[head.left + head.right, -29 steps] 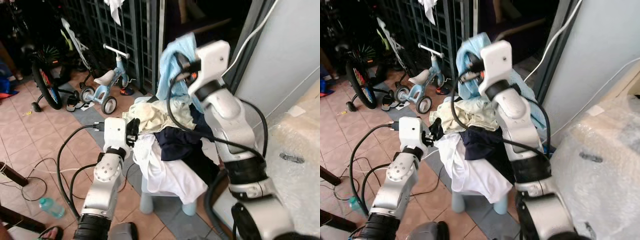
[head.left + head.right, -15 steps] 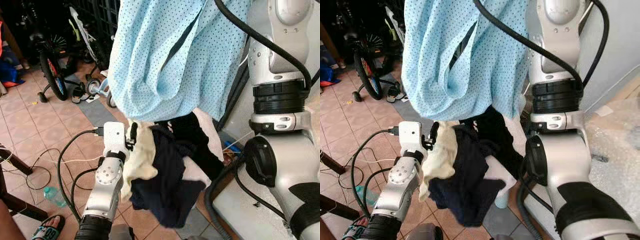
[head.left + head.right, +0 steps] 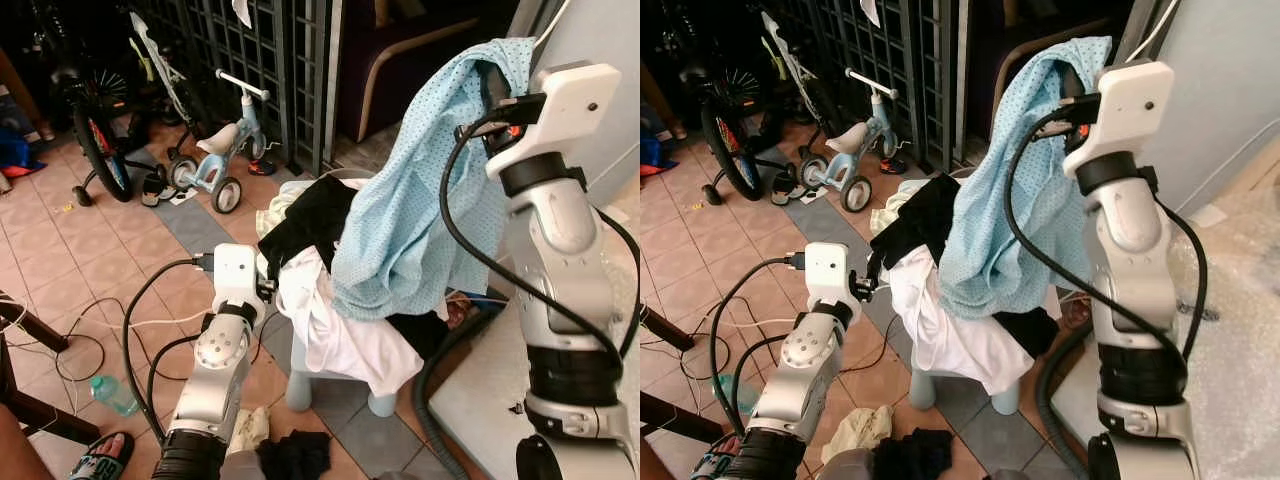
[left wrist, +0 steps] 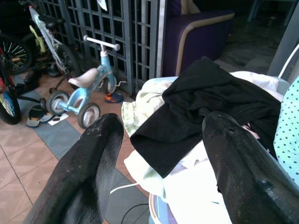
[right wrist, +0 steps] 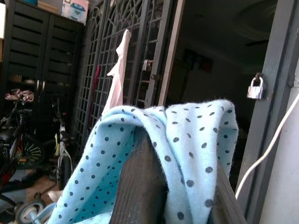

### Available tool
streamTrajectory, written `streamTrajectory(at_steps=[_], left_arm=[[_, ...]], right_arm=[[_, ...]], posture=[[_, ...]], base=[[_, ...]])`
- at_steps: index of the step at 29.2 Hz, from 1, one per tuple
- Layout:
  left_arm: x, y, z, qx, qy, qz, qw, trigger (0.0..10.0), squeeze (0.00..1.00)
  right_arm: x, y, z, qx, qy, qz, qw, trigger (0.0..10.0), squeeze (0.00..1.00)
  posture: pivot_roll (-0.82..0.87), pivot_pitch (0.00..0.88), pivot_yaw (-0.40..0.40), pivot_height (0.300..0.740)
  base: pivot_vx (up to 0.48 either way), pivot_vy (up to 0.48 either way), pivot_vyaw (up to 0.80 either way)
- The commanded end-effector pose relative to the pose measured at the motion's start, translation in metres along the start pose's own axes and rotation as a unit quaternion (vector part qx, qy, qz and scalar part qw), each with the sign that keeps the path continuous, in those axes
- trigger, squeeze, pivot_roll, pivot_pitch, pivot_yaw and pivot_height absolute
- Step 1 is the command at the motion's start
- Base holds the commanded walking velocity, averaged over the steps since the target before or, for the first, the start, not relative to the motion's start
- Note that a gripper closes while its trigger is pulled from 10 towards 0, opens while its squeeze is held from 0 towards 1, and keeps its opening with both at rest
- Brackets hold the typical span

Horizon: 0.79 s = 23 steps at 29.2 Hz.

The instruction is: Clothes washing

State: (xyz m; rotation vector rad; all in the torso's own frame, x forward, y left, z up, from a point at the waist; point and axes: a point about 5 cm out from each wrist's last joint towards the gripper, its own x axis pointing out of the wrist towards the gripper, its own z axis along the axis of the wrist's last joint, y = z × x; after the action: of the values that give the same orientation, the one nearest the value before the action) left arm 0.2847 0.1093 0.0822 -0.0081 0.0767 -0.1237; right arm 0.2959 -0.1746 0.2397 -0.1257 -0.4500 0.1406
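Note:
My right gripper (image 5: 180,196) is raised high on the right, shut on a light blue dotted garment (image 3: 420,200) that drapes down over the laundry pile. The pile lies on a pale blue plastic stool (image 3: 300,385): a black garment (image 3: 315,215) on top, a white one (image 3: 340,330) hanging off the front. My left gripper (image 4: 163,126) is open, just left of the pile, with nothing between its fingers (image 4: 88,172). On the floor by the stool lie a cream garment (image 3: 248,428) and a small black one (image 3: 295,455).
A child's balance bike (image 3: 215,165) and a bicycle (image 3: 95,140) stand at the left before a metal grille (image 3: 270,50). Cables (image 3: 60,350) and a water bottle (image 3: 108,393) lie on the tiles. A bubble-wrapped white appliance (image 3: 1240,330) is close on the right.
My right gripper swung the blue garment up past the camera and over to the right. The cream and dark garments that hung with it now lie on the floor.

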Motion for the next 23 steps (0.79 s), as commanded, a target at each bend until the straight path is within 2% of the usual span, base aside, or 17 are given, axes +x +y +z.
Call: streamTrajectory(at_steps=[1, 3, 6, 8, 9, 10, 23], left_arm=[[-0.001, 0.0, 0.006, 0.0, -0.014, -0.004, 1.0, 10.0, 0.0], [-0.002, 0.0, 0.006, 0.003, -0.014, -0.005, 1.0, 10.0, 0.0], [-0.002, -0.001, 0.005, 0.004, -0.012, -0.009, 1.0, 10.0, 0.0], [-0.001, -0.001, 0.005, 0.005, -0.012, -0.011, 1.0, 10.0, 0.0], [-0.001, -0.001, 0.005, 0.005, -0.012, -0.011, 1.0, 10.0, 0.0], [-0.001, -0.001, 0.005, 0.005, -0.011, -0.011, 1.0, 10.0, 0.0], [-0.002, 0.001, 0.004, 0.003, -0.005, -0.009, 1.0, 10.0, 0.0]], right_arm=[[-0.005, 0.006, 0.009, -0.007, -0.011, 0.005, 1.0, 0.0, 0.0], [-0.012, 0.011, 0.005, -0.005, 0.001, 0.004, 1.0, 0.0, 0.0], [-0.015, 0.012, 0.004, 0.003, 0.011, -0.006, 1.0, 0.0, 0.0], [-0.016, 0.011, 0.002, 0.003, 0.022, -0.018, 1.0, 7.2, 0.0], [-0.017, 0.011, 0.002, 0.004, 0.024, -0.021, 0.999, 7.2, 0.0], [-0.017, 0.01, 0.001, 0.006, 0.029, -0.023, 0.999, 10.0, 0.0], [-0.017, 0.012, -0.003, 0.007, 0.052, -0.03, 0.998, 10.0, 0.0]], posture=[[-0.1, 0.0, 0.037, 0.74], [-0.1, 0.0, 0.044, 0.74], [-0.1, 0.0, 0.046, 0.74], [-0.1, 0.0, 0.049, 0.74], [-0.1, 0.0, 0.049, 0.74], [-0.09, 0.0, 0.05, 0.74], [-0.09, 0.0, 0.051, 0.74]], base=[[0.0, 0.0, 0.0], [0.0, 0.0, 0.0], [0.0, 0.0, 0.0], [0.0, 0.0, 0.0], [0.0, 0.0, 0.0], [0.0, 0.0, -0.63], [-0.059, 0.0, -0.79]])
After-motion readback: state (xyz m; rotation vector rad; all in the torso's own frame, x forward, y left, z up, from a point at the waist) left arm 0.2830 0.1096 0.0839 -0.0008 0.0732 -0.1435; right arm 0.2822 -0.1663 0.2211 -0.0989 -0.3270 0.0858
